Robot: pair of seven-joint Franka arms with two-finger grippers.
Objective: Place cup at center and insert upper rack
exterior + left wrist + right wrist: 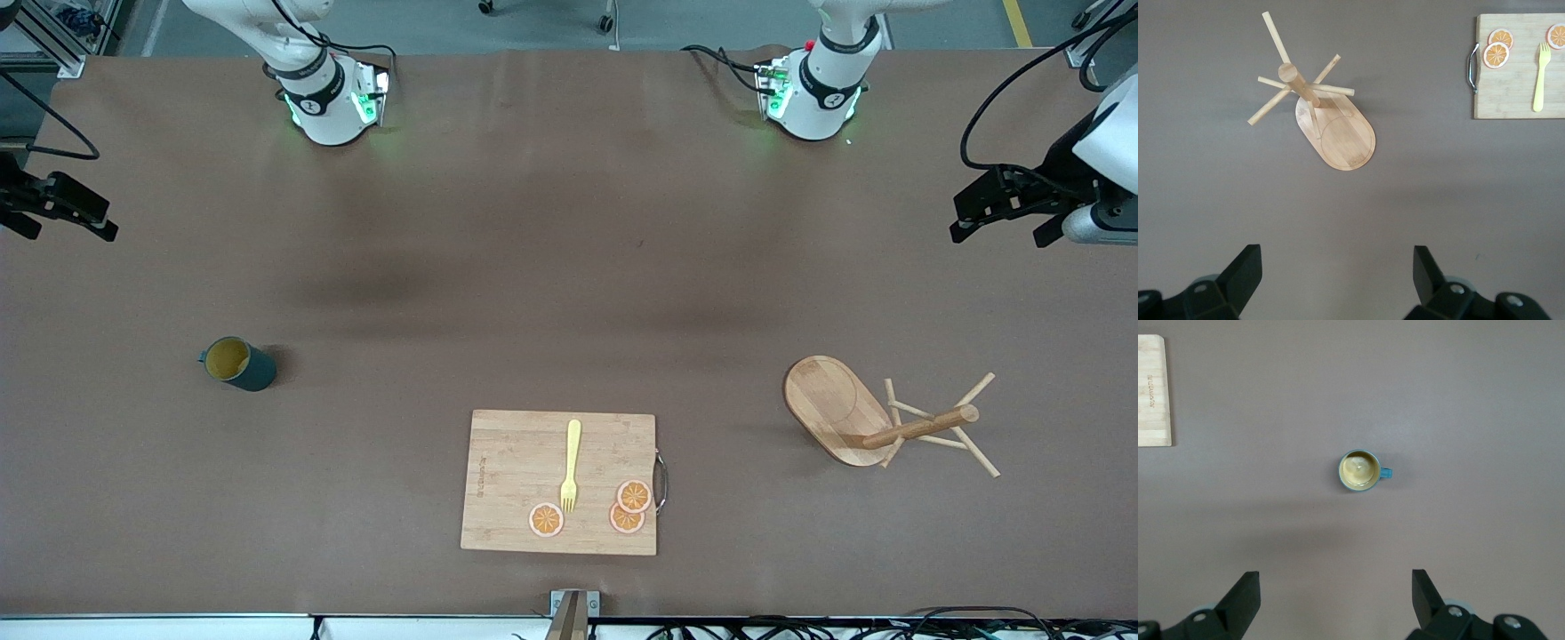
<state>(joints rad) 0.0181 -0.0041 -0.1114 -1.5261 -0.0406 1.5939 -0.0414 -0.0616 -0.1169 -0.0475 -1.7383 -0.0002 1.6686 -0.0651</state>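
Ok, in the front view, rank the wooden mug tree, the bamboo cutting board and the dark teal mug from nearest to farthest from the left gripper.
1. Wooden mug tree: at the left arm's end of the table, closest to the open left gripper.
2. Bamboo cutting board: mid-table, nearest the front camera.
3. Dark teal mug: toward the right arm's end.

The cup (238, 364) is dark teal with a yellow inside, the rack (876, 419) pale wood, the fork (571, 465) yellow, the table (533, 267) brown.
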